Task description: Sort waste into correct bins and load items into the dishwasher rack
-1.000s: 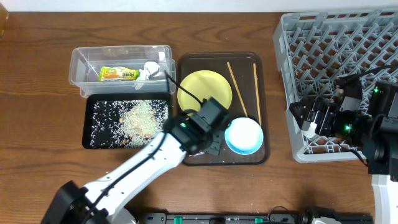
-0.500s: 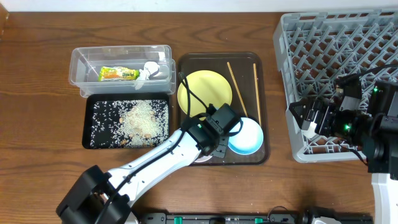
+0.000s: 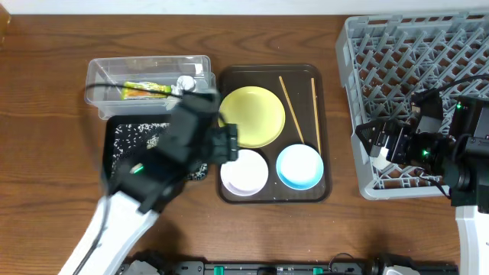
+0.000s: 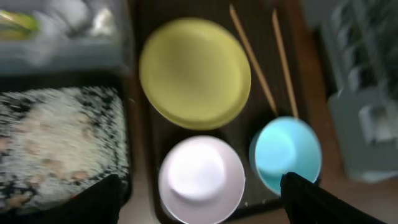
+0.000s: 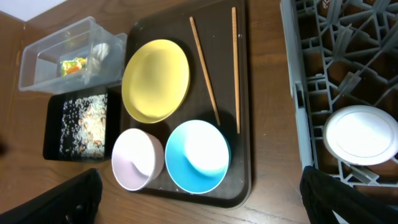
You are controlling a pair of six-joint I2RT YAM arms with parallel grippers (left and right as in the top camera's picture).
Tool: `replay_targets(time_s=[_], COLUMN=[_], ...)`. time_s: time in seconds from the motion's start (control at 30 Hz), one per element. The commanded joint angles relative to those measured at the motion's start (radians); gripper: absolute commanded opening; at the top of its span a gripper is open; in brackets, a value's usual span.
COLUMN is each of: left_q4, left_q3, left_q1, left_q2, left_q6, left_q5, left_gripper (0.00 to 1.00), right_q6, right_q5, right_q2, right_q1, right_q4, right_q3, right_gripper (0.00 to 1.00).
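The small white bowl (image 3: 244,172) stands upright at the front left of the brown tray (image 3: 229,76), beside the light blue bowl (image 3: 299,166). Behind them lie the yellow plate (image 3: 252,116) and two chopsticks (image 3: 291,109). My left gripper (image 4: 200,182) hangs open above the white bowl (image 4: 200,177), touching nothing; its arm is blurred in the overhead view. The clear tub (image 3: 99,72) holds the snack wrapper (image 3: 145,89) and white scrap (image 3: 183,82). Rice covers the black tray (image 3: 111,172). My right gripper (image 5: 199,186) stands open and empty at the grey rack's (image 3: 412,53) front left corner.
The brown tray lies between the two bins on the left and the rack on the right. A round white disc (image 5: 360,134) shows through the rack's lattice in the right wrist view. Bare wood table (image 3: 46,114) surrounds everything.
My left gripper opened and let go of the white bowl, which now stands on the brown tray. The left arm pulled back to the left and upward. The right arm has not moved.
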Motion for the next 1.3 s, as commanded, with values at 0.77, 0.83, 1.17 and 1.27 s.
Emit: replay_targets(time_s=[0.77,0.83,1.17,1.27], left_q4=[0.330,0.419,0.749,0.793], left_q3=[-0.167,-0.254,-0.726,-0.844], left_q1=[0.064,0.101,0.320,0.353], left_q2=[-0.267,-0.330,-0.679,-0.785], left_q6=[0.364,0.382,0.381,0.381], left_q5=[-0.098,-0.098,0.027,0.045], left_gripper=[0.89,0.90,0.90,0.90], right_q6=[-0.015,-0.015,-0.015,-0.015], right_q5=[0.001,0.000,0.000,0.000], right_q2=[0.000,0.000,0.000,0.000], right_q1=[0.014,0.014,0.014,0.014], right_q4=[0.002,0.002,0.002,0.002], right_q3=[0.008,0.008,0.008,0.008], right_gripper=[0.99,0.99,0.99,0.99])
